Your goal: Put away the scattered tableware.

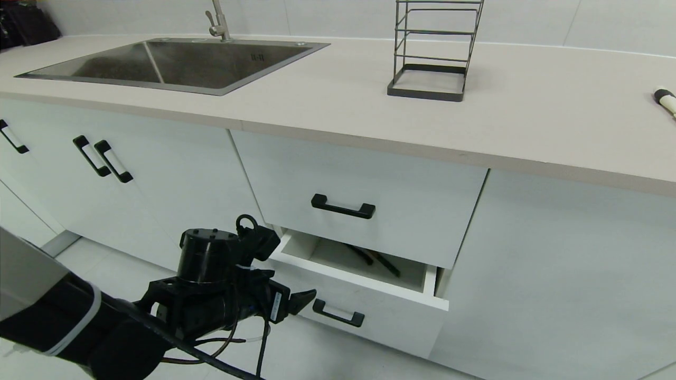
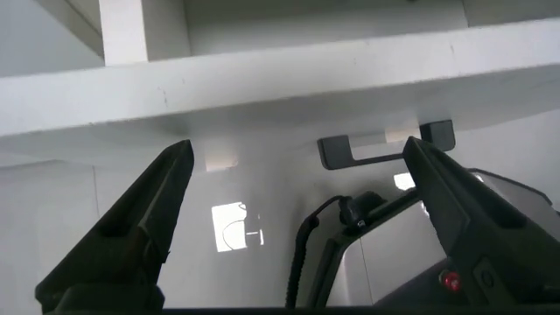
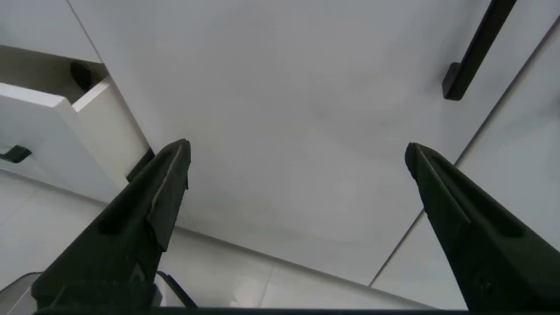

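1. Claws first: the left claw point(image 2: 297, 153) is spread wide, with nothing between its fingers point(image 2: 140, 219). The right claw point(image 3: 297, 153) is just as wide and also empty.
2. Just ahead of the left claw is the lower drawer point(image 1: 391, 322), pulled partly out. In the head view its black handle point(image 1: 338, 315) sits just beside the claw's tip, and I cannot tell whether they touch. In the left wrist view the handle lies ahead, in line with the gap between the fingers and nearer one of them, not enclosed.
3. Past the left claw, inside the drawer, lie slim dark utensils point(image 1: 375, 259). They are too hidden to tell their kind.
4. Above the left claw and the open drawer is the top drawer point(image 1: 369, 174), shut, with its own black pull point(image 1: 343, 207).
5. Higher still, well away from the left claw, runs the counter point(image 1: 528, 121). A wire rack point(image 1: 433, 53) stands upright on it. A sink point(image 1: 174, 63) with a tap point(image 1: 217, 21) is set in on the claw's own side. A small black-and-white tool point(image 1: 666, 101) lies at the far edge, well apart from the rest.
6. Ahead of the right claw is a plain white panel point(image 3: 289, 114), with a corner of the open drawer to one side and a black door pull point(image 3: 477, 44) to the other.
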